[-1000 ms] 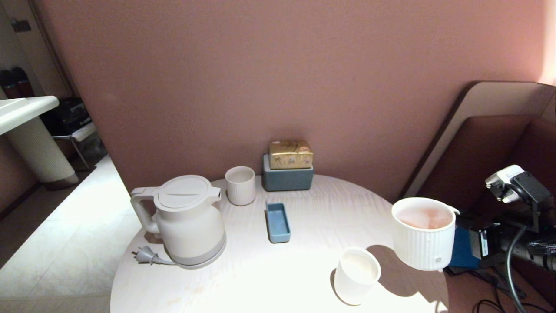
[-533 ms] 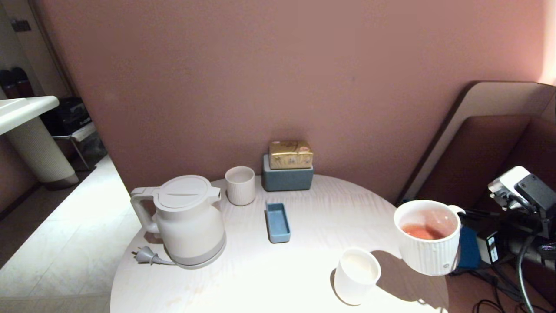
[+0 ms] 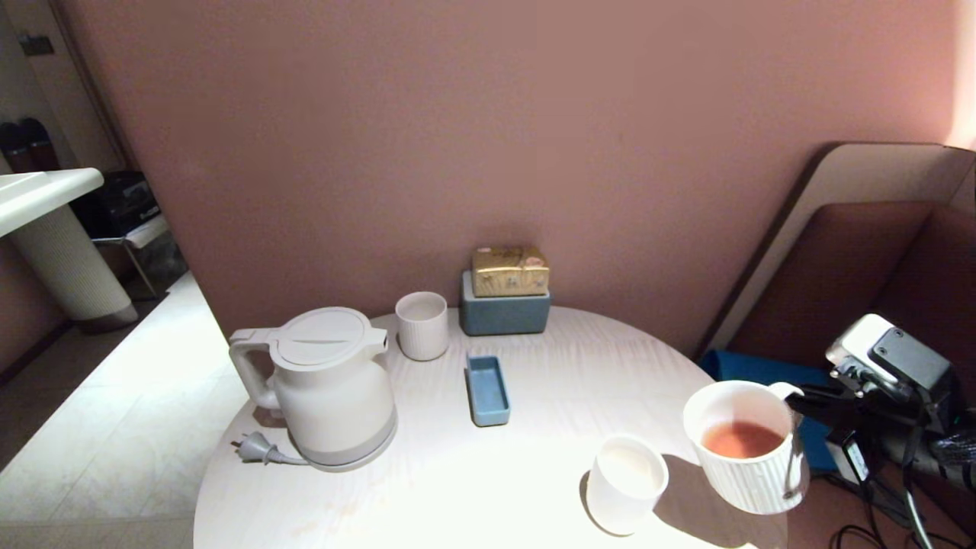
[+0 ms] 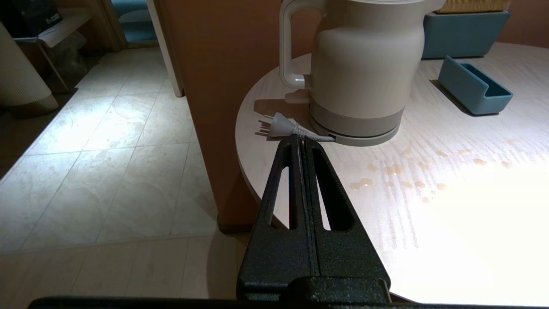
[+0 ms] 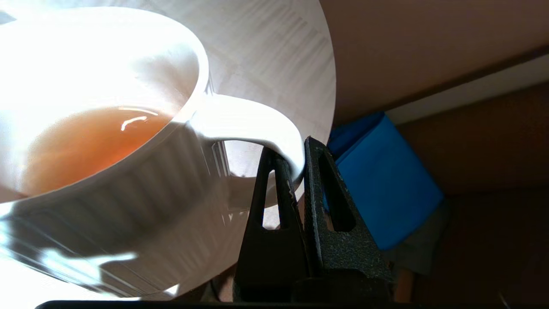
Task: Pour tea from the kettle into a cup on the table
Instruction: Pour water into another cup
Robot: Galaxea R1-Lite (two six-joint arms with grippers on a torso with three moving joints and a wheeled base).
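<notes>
My right gripper (image 3: 797,400) is shut on the loop handle (image 5: 248,120) of the ribbed white cup (image 3: 751,457) and holds it slightly tilted just above the right edge of the round table (image 3: 534,473). Reddish-brown tea (image 3: 741,440) lies in the bottom of the cup (image 5: 128,193), and the gripper (image 5: 291,150) pinches the handle's outer curve. The cream kettle (image 3: 328,385) stands on its grey base at the table's left, lid shut, its plug (image 4: 279,125) lying loose. My left gripper (image 4: 300,139) is shut and empty, low beside the table in front of the kettle (image 4: 364,64).
A smooth white cup (image 3: 625,482) stands just left of the held cup. At the back are a narrow ribbed cup (image 3: 422,324), a small blue tray (image 3: 486,389) and a grey-blue box (image 3: 505,313) with a gold box on it. Drops (image 4: 403,180) lie on the tabletop. A padded seat (image 3: 862,229) is at the right.
My right gripper has shifted a little and rolled, tilting the cup over the table's edge. The tea has settled in the cup. The left arm has kept still.
</notes>
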